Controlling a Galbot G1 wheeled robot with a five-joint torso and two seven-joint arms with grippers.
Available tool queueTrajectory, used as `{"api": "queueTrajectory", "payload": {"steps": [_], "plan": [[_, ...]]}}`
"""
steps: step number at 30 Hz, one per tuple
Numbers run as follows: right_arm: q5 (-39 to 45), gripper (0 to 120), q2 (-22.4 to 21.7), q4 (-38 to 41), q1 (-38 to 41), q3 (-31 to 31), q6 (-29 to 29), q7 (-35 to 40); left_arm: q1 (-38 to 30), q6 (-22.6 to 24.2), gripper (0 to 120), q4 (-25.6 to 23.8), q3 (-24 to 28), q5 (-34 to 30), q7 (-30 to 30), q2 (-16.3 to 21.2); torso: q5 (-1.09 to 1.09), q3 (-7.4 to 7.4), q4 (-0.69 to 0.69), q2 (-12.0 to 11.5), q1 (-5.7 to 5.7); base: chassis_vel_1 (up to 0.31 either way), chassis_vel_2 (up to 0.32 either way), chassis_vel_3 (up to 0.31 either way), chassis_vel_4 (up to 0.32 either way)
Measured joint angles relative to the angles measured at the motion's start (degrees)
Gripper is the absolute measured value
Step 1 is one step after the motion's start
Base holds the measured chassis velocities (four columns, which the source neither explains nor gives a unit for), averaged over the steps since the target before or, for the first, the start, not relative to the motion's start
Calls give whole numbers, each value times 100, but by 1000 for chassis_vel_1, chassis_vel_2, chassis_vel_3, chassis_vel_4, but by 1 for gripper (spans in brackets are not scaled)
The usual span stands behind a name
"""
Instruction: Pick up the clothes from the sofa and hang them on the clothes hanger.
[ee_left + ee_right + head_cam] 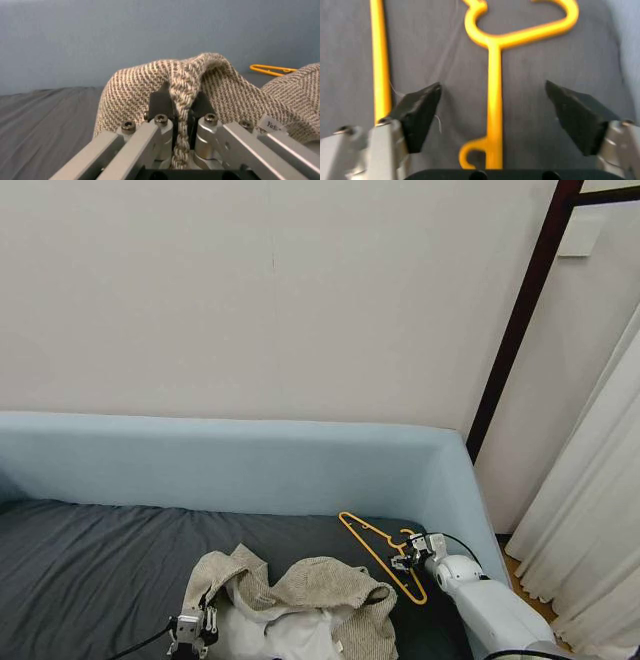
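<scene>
From where I stand, the low sofa with its pale blue padded back and arm runs along a plain off-white wall, and its dark grey seat cushion carries everything. A beige herringbone-knit garment lies crumpled near the front edge of the seat, with a piece of white cloth showing beneath and inside it.

The left end effector sits at the garment's left end, clenched on a raised fold of the knit. Seen from the left wrist, a thick ribbed edge of the fabric runs straight down between the two black pads, and the cloth drapes over them on both sides.

An orange plastic clothes hanger lies flat on the seat in the sofa's right corner, just beside the garment's right end and close to the blue arm. The right end effector is at the hanger's hook end, released, its black fingertips spread wide. One of the hanger's shoulder bars lies between them, touching neither, and one of its long bars lies outside one fingertip. I cannot tell whether the tips touch the cushion. Pale curtains hang to the right of the sofa.
</scene>
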Motion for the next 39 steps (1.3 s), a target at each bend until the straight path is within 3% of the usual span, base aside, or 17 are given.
{"api": "queueTrajectory", "payload": {"steps": [19, 26, 35, 39], "plan": [[-208, 7, 99, -216, -66, 254, 45, -201, -42, -48, 1, 91, -3, -17, 7, 2, -1, -1, -1, 0, -1, 0, 0, 0, 0], [-159, 6, 22, -7, -178, 265, 77, -161, -54, -65, 1, 126, 1, -17, 7, 12, 0, 0, -1, 0, -1, 0, 0, 0, 0], [65, 6, -282, 970, -414, 64, 326, 312, -57, -75, 1, 127, 2, -32, 8, 22, 1, 1, 0, 0, -1, 0, 0, 0, 0], [-252, 6, -869, 2606, -826, -141, 1023, 856, -60, -76, 1, 158, 18, -82, 3, 84, 0, 0, -1, 0, -1, 0, 0, 0, 0]]}}
